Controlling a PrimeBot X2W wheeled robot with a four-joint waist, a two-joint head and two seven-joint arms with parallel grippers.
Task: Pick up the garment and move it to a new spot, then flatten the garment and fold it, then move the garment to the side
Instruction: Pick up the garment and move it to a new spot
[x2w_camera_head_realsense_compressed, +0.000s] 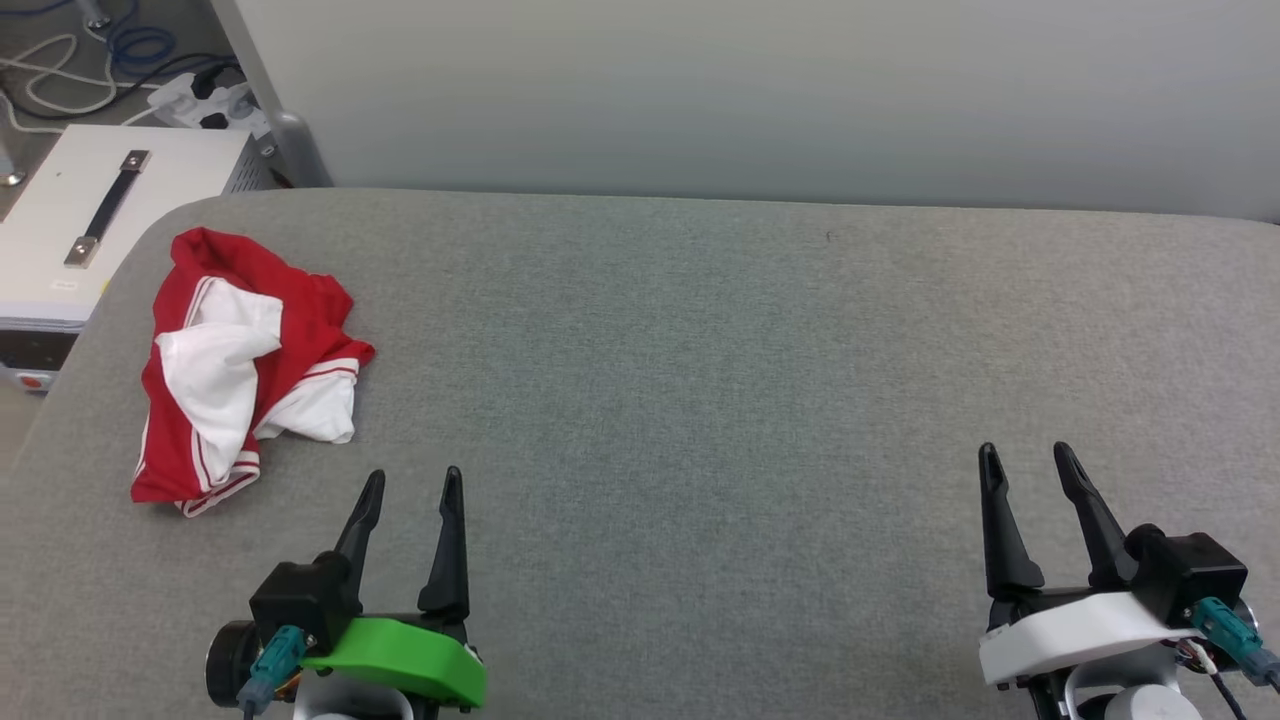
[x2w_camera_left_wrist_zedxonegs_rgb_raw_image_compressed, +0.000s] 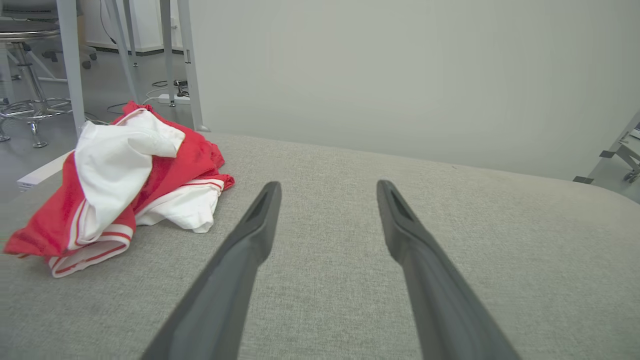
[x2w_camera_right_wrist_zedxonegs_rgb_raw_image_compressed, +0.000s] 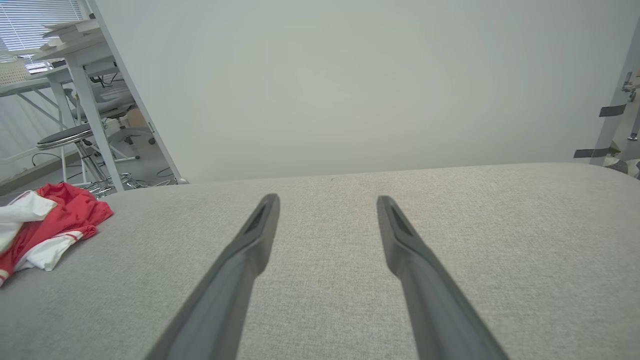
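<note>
**Crumpled shirt at the table's left end, both grippers wide and empty**

We see the garment (x2w_camera_head_realsense_compressed: 245, 365) lying in a loose heap on the grey fabric-covered table (x2w_camera_head_realsense_compressed: 700, 400), close to its rounded left corner. Red cloth is bunched around white sleeve fabric, and red-and-white striped trim shows along the near edge. Any lettering is hidden in the folds.

Our left gripper (x2w_camera_head_realsense_compressed: 414, 473) is the nearer one, just to the right of the heap and slightly closer to us. Its two dark fingers are spread wide, point away from us and hold nothing. They are apart from the shirt, and in the left wrist view the heap sits off to the left of the fingers rather than between them. Our right gripper (x2w_camera_head_realsense_compressed: 1025, 448) is well apart from the garment, near the table's right end. Its jaws are equally wide and empty, with bare grey fabric between the fingers. Both grippers' fingertips hang well above the surface.

Between the left gripper and the shirt there is only bare tabletop. A pale wall panel (x2w_camera_head_realsense_compressed: 760, 90) runs along the far edge of the table. Off the left end stands a white box with a black handle (x2w_camera_head_realsense_compressed: 100, 215). A power strip (x2w_camera_head_realsense_compressed: 200, 100) and loose cables lie on the floor behind it. The right wrist view also shows a stool (x2w_camera_right_wrist_zedxonegs_rgb_raw_image_compressed: 65, 137) and white desk legs over there.
</note>
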